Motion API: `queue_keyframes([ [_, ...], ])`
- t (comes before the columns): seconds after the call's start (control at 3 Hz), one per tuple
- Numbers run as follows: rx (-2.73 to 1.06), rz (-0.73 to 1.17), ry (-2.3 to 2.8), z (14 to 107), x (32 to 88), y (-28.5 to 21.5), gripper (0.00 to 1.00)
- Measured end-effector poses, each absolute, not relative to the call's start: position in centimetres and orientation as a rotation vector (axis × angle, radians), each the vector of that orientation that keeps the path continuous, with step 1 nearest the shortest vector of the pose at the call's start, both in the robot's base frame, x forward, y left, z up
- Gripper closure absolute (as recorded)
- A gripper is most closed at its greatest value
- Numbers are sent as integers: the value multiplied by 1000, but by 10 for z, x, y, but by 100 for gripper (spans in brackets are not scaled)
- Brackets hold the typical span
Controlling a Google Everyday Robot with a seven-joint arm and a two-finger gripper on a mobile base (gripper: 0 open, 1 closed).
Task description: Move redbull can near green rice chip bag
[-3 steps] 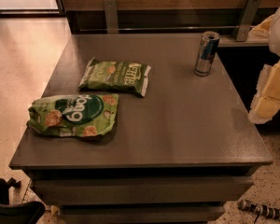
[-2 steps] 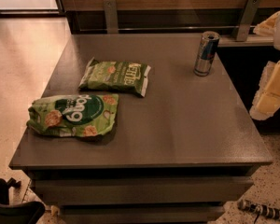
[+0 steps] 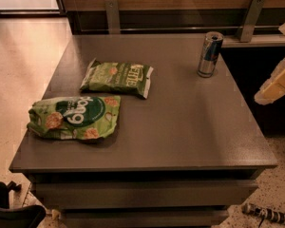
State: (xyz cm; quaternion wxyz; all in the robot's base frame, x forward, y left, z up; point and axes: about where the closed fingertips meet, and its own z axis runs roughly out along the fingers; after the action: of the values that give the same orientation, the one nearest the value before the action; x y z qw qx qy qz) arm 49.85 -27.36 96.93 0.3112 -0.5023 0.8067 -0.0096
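Redbull can [image 3: 210,54] stands upright at the bench's [image 3: 180,127] far right corner, silver top up, long axis vertical, nothing touching it. Over at the right frame edge, the gripper [image 3: 274,85]: a pale cream shape hanging off the bench's right side, beyond the edge, not over the top at all. Its fingers are apart; only a pale wedge shows, w/ another pale bit above it at the frame edge.

Key relation: can lies to the left of the gripper and a bit farther back, near but clearly apart, w/ the bench edge between them. One arm only, so no choice there. Since the can's axis is vertical, I'd judge a side-on approach from the right suits best, closing around the body below the rim.

Target, the green rice chip bag [image 3: 75,117], lies flat at the near left, well apart from the can, diagonally across the bench. Smaller Kettle bag [image 3: 118,78] sits just behind it, roughly btwn can and target on the left half. Carry will prob need to run front-left, clearing that Kettle bag. Grasp not yet begun; task at its start, by my read.
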Motion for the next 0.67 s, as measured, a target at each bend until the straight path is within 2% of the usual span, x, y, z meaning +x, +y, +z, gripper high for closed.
queue_keyframes([
  [0.67,-999,69,1861,959,590,-310,0],
])
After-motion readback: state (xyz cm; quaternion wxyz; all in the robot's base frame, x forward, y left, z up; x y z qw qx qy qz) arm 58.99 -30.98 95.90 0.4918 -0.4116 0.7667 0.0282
